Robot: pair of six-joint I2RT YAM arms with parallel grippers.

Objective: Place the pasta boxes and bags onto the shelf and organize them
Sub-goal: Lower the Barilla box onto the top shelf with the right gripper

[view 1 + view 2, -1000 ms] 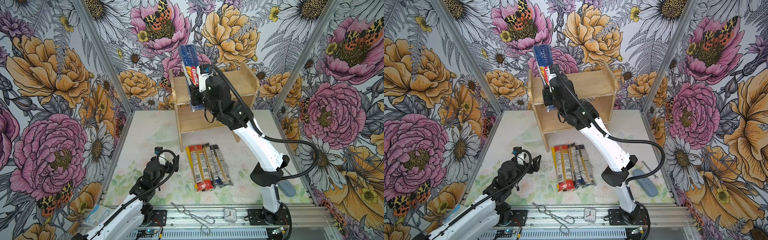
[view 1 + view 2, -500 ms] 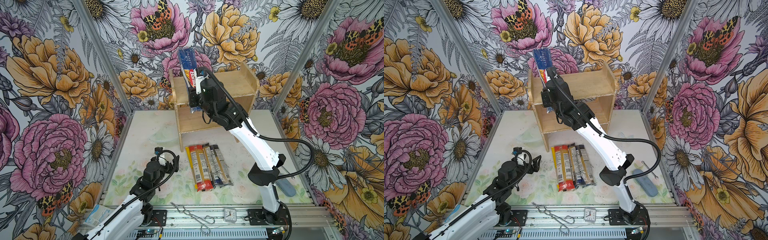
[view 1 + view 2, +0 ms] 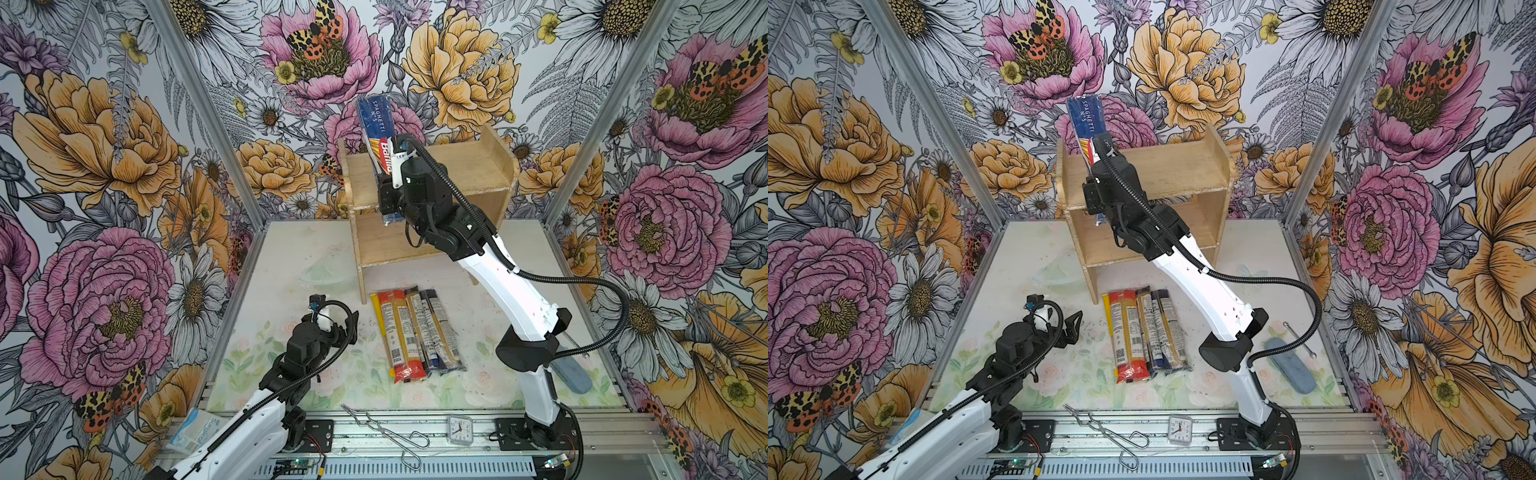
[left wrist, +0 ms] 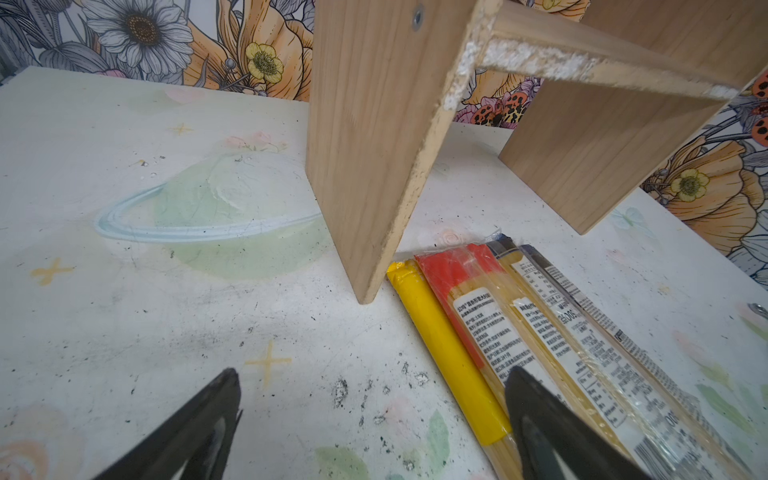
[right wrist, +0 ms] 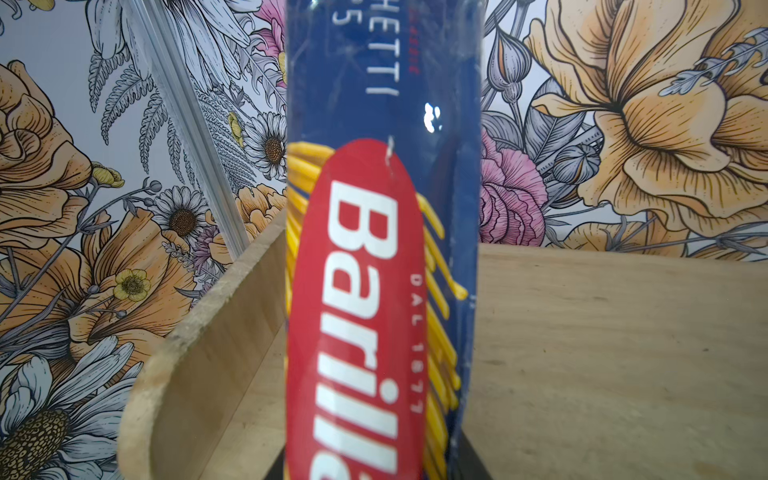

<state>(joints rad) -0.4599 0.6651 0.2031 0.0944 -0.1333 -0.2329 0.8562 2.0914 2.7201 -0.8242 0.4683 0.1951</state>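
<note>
1. Barilla spaghetti pack (image 3: 376, 124) (image 3: 1086, 120) (image 5: 374, 249), dark blue: standing nearly upright and leaning slightly left, off the worktop (image 3: 291, 257). It is being held at the left part of the shelf (image 3: 457, 166) (image 3: 1175, 170). Its upper end is rising above the top board against the far wall. Its lower end is hanging in front of the lower tier. Whether it is touching the shelf cannot be told.
2. Right fingers (image 3: 384, 199): closing on the lower half of the Barilla spaghetti pack and gripping it from both sides.
3. Shelf, pale wood, two boards between side panels: standing at the far middle of the worktop.
4. Remaining packs: lying flat on the worktop just in front of the shelf, side by side and touching, with their long sides running near to far. From left to right they are the yellow pack (image 3: 380, 324) (image 4: 444, 353), the red-ended clear pack (image 3: 399, 332) (image 4: 457, 270), the first dark-ended clear pack (image 3: 419, 328) and the second dark-ended clear pack (image 3: 440, 328).
5. Left fingers (image 3: 343, 328) (image 4: 195, 428): spreading wide and holding nothing. They are hovering low over the worktop just left of the row, nearest the yellow pack.
6. Sundries: metal tongs (image 3: 386, 428) and a small clock (image 3: 460, 430) are lying on the near rail.
</note>
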